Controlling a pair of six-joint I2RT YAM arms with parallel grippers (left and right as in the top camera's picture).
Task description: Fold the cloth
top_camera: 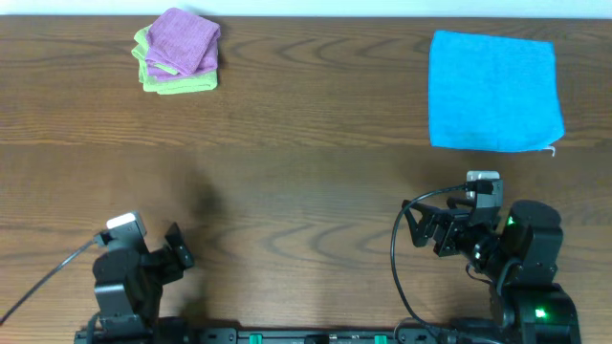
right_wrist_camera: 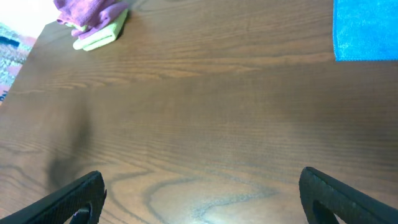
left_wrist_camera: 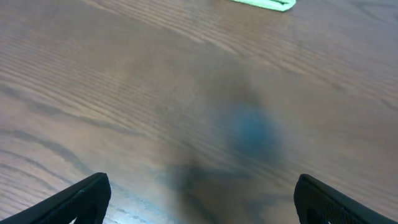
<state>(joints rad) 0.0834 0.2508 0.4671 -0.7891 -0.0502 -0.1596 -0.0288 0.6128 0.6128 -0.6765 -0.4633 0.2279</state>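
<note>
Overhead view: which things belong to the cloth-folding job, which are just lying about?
Job: purple cloth, folded, on top of the lime-green cloths; left gripper and right gripper, jaws open, holding nothing.
Lying about: the lime-green cloths; blue cloth, spread flat; wooden table.

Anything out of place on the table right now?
Only a slightly untidy stack at far left: its purple top layer sits skewed over the green ones. The blue cloth lies flat. Nothing spilled or damaged.
</note>
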